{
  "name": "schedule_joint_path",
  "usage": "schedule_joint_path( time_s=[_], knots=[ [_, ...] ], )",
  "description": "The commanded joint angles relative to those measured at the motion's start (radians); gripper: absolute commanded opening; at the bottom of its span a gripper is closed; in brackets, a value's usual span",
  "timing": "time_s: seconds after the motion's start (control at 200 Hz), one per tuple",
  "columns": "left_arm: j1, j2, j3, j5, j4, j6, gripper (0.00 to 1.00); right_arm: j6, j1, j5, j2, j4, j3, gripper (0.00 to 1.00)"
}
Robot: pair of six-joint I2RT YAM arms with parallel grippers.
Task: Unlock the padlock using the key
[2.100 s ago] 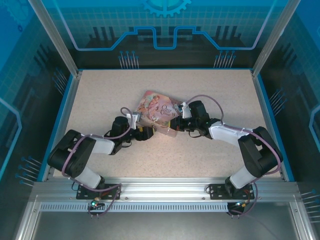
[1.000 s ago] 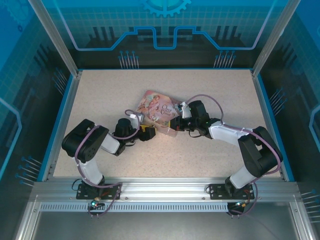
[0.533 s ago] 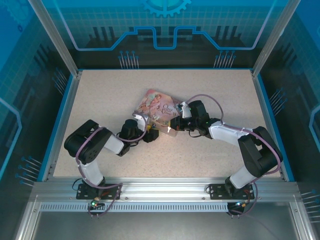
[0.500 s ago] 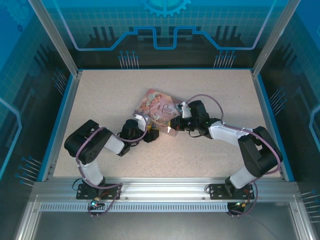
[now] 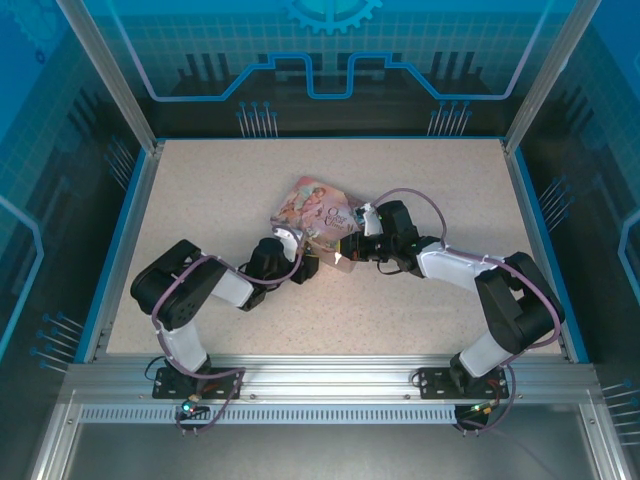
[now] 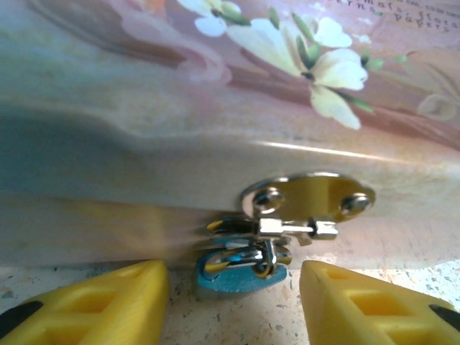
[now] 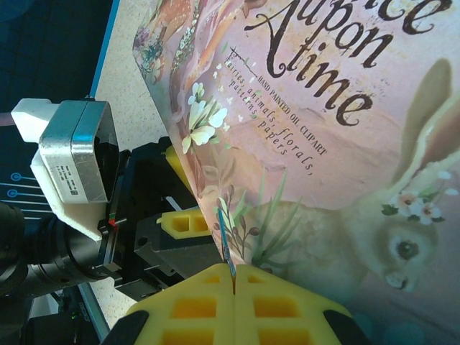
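The padlock (image 6: 241,269), small and blue-teal, hangs by its thin shackle from the metal hasp (image 6: 309,205) on the pink tin's front wall and rests on the table. My left gripper (image 6: 233,305) is open, one yellow finger (image 6: 93,302) on each side of the padlock, with a gap on both sides. My right gripper (image 7: 234,277) is shut on the key (image 7: 226,241), a thin blade seen edge-on that sticks out from between the pads, over the tin's lid. From above, the left gripper (image 5: 305,268) and right gripper (image 5: 345,255) meet at the tin's near edge.
The pink decorated tin (image 5: 315,208) lies mid-table, turned at an angle. In the right wrist view the left arm's wrist camera block (image 7: 72,158) and its finger (image 7: 183,221) sit just left of the key. Speckled tabletop (image 5: 420,180) extends around, bounded by blue rails.
The left arm has swung right along the tin's near side to the hasp, and its fingers have narrowed. The right arm has stayed put.
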Motion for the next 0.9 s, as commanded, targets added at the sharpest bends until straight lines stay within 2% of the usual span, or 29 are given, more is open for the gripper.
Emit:
schedule_joint_path(
  time_s=[0.0, 0.175, 0.365, 0.64, 0.895],
  knots=[
    [-0.011, -0.010, 0.032, -0.009, 0.004, 0.021, 0.50, -0.021, 0.004, 0.021, 0.030, -0.058, -0.010, 0.00],
    [-0.011, -0.056, 0.038, 0.004, -0.043, 0.014, 0.40, -0.022, 0.005, 0.023, 0.025, -0.057, -0.011, 0.00],
    [-0.012, -0.093, 0.044, 0.005, -0.094, -0.009, 0.35, -0.028, 0.004, 0.025, 0.016, -0.050, -0.012, 0.00],
    [-0.029, -0.155, 0.063, -0.002, -0.214, -0.047, 0.32, -0.068, 0.003, 0.048, -0.036, -0.059, -0.012, 0.00],
    [-0.032, -0.134, 0.066, -0.021, -0.218, -0.045, 0.28, -0.065, 0.002, 0.047, -0.044, -0.057, -0.027, 0.00]
  ],
)
